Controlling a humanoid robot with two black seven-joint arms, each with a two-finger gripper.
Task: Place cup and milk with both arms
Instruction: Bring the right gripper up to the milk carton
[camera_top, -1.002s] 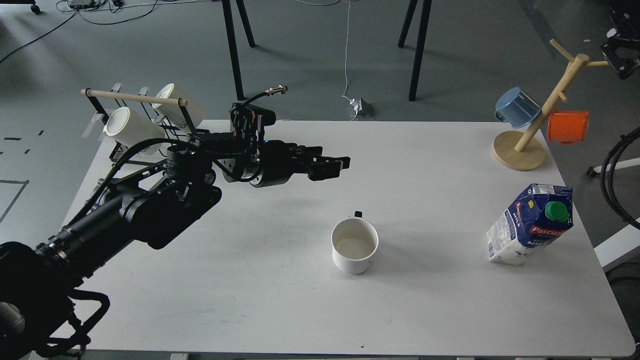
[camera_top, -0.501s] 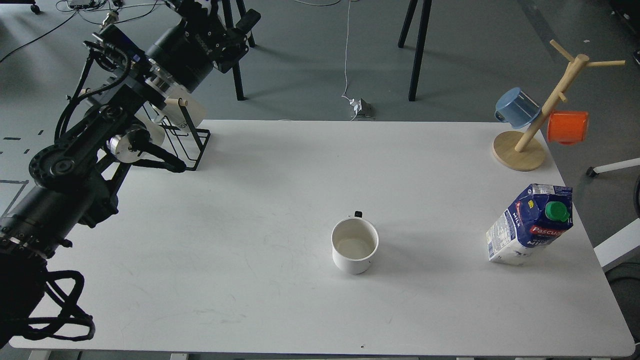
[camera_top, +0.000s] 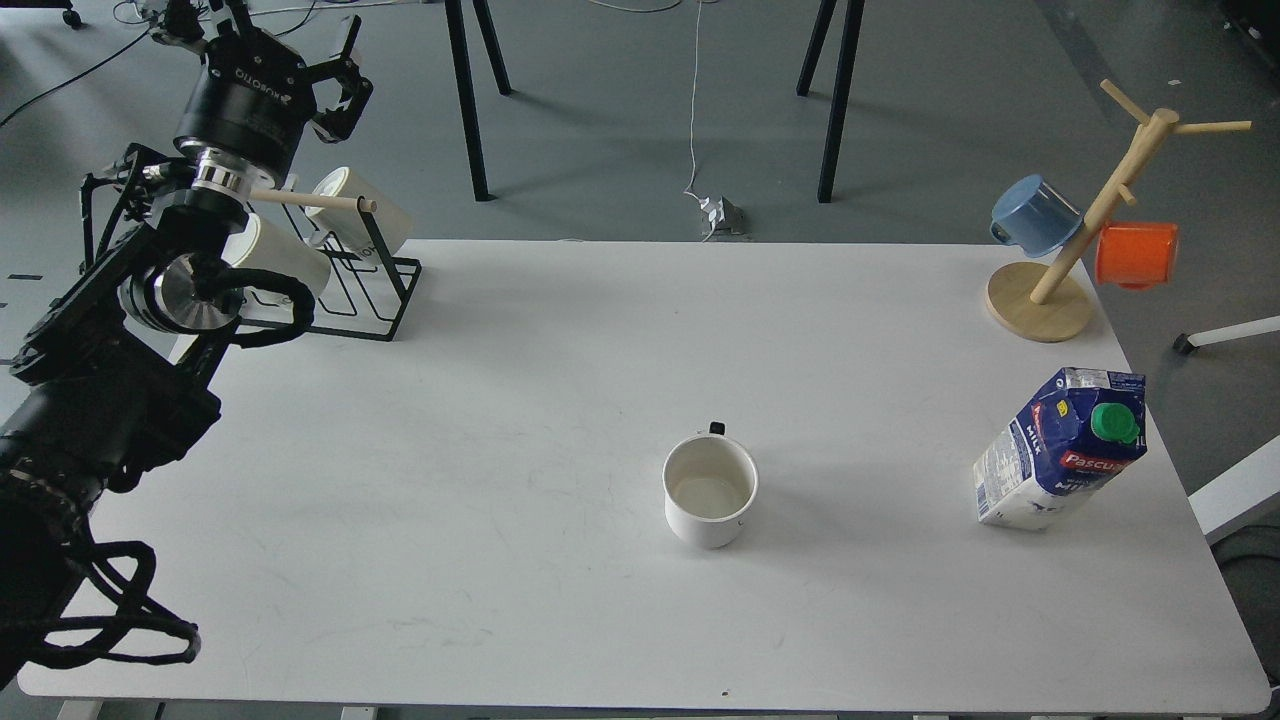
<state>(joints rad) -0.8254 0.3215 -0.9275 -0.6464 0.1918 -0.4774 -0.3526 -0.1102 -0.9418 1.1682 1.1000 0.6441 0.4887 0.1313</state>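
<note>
The cup (camera_top: 710, 490) is a white mug standing upright and empty near the middle of the white table (camera_top: 500, 560), with its dark handle on the far side. The milk (camera_top: 1062, 448) is a blue and white carton with a green cap, standing near the table's right edge. My left gripper (camera_top: 268, 38) is raised beyond the table's far left corner, far from the cup. Its fingers are spread and hold nothing. My right arm and gripper are out of view.
A black wire rack (camera_top: 385, 300) with two cream mugs (camera_top: 285, 262) stands at the far left corner, just under my left arm. A wooden mug tree (camera_top: 1040, 300) with a blue cup (camera_top: 1035, 215) and an orange cup (camera_top: 1135, 255) stands at the far right.
My left arm has swung from above the table's middle back to the far left and upward. The cup and the milk have not moved. The right arm's parts at the right edge are gone.
</note>
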